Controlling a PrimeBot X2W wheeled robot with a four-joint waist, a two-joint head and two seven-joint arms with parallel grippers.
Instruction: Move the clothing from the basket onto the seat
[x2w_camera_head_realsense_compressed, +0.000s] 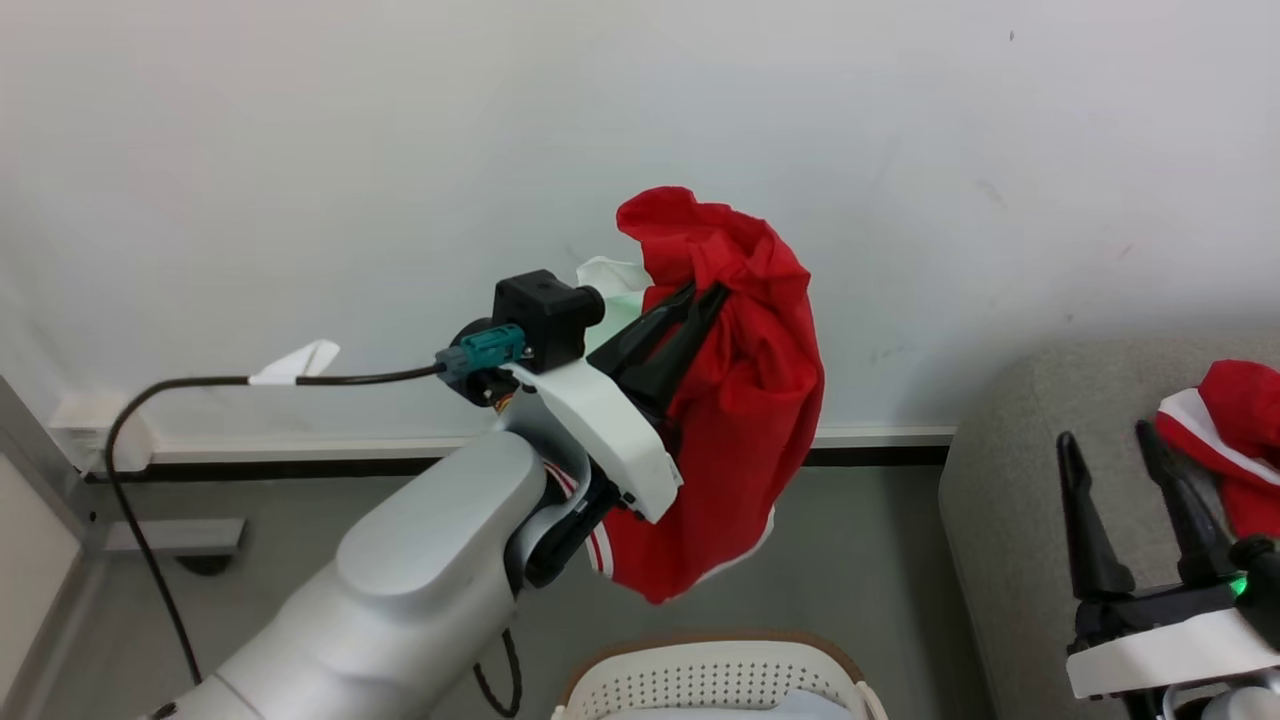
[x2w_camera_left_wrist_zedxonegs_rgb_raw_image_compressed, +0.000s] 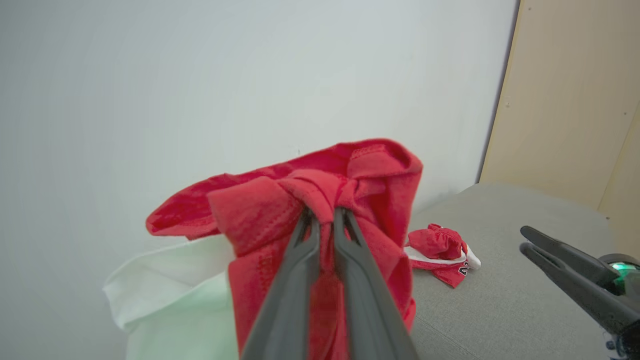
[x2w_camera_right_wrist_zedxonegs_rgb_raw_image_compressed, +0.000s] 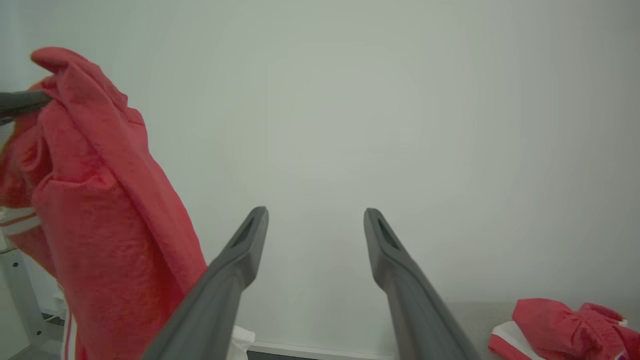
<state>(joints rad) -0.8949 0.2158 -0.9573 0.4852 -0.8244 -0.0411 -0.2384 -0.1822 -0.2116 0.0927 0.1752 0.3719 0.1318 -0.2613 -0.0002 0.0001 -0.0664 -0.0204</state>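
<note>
Between pinching left jaws, clothing (x2w_camera_head_realsense_compressed: 745, 400) hangs clear of basket (x2w_camera_head_realsense_compressed: 700, 682), ready for seat (x2w_camera_head_realsense_compressed: 1000, 500); right jaws spread, empty.

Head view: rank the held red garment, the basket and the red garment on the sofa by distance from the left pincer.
1. Held red garment: clamped in the left pincer.
2. Basket: below it, at the bottom edge.
3. Red garment on the sofa: far right.
</note>
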